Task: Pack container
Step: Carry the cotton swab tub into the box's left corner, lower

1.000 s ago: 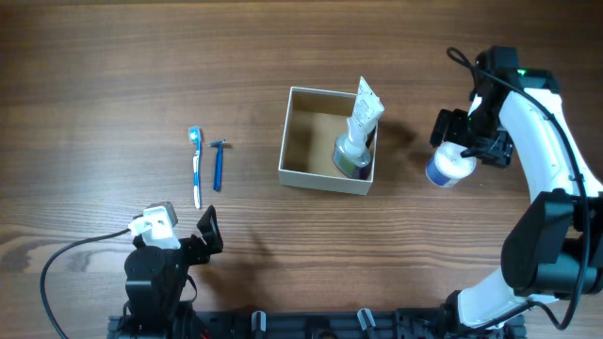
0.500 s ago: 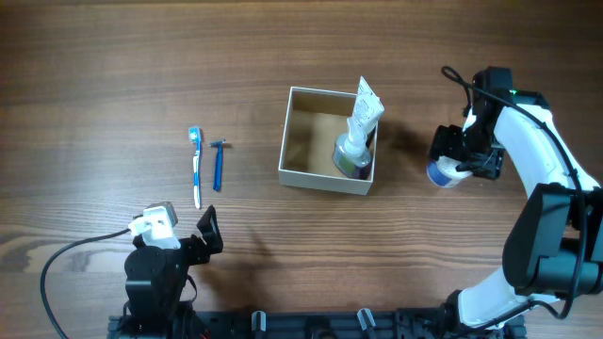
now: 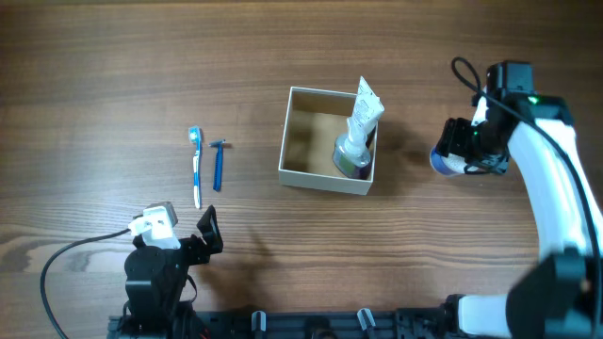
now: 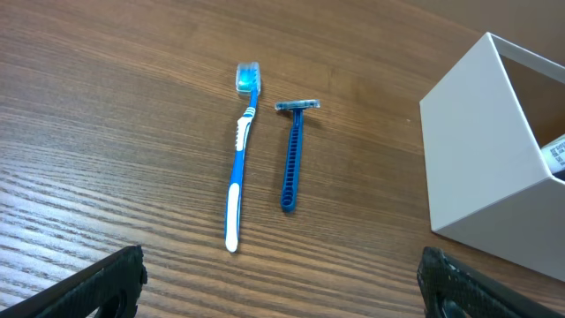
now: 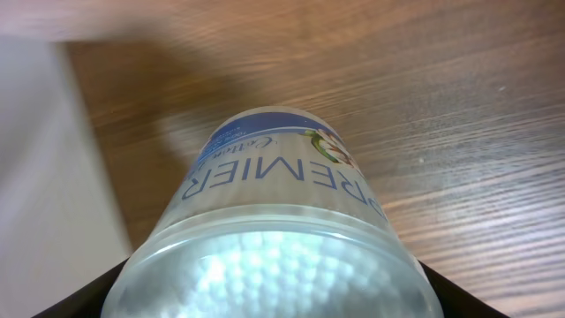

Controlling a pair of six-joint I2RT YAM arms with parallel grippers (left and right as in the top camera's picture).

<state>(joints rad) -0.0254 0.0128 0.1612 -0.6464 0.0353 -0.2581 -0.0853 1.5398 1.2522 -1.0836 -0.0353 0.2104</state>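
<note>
A white tube [image 3: 364,105] with a crimped end leans in the right-hand corner of the container [image 3: 325,179], a square, shallow cardboard box with white outer walls and a brown inside. The container sits mid-surface on the brown wooden surface [image 3: 113,66], and the tube's top rises above its rim. To the left, well apart from the box, a blue-and-white plastic toothbrush [image 3: 196,169] and a blue plastic razor [image 3: 218,168] lie side by side, not touching, both with heads pointing away from the robot. Nothing lies between them and the box.

The overhead view and, in part, the left wrist view show the box's inside; the overhead view alone shows the right arm. The left wrist view shows the toothbrush [image 4: 236,172] and razor [image 4: 290,159] close up, with the container's white corner wall [image 4: 477,177] at right. The right wrist view is nearly filled by a small round blue-and-white jar [image 5: 282,221] with clear plastic at its near end.

The right claw [image 3: 460,153] is right of the container and apart from it. It is closed around the jar [image 3: 439,160], with a black finger [image 5: 84,296] at either side. The jar is lifted off the surface. The left claw [image 4: 281,287] is spread wide near the robot's edge, holding nothing.
</note>
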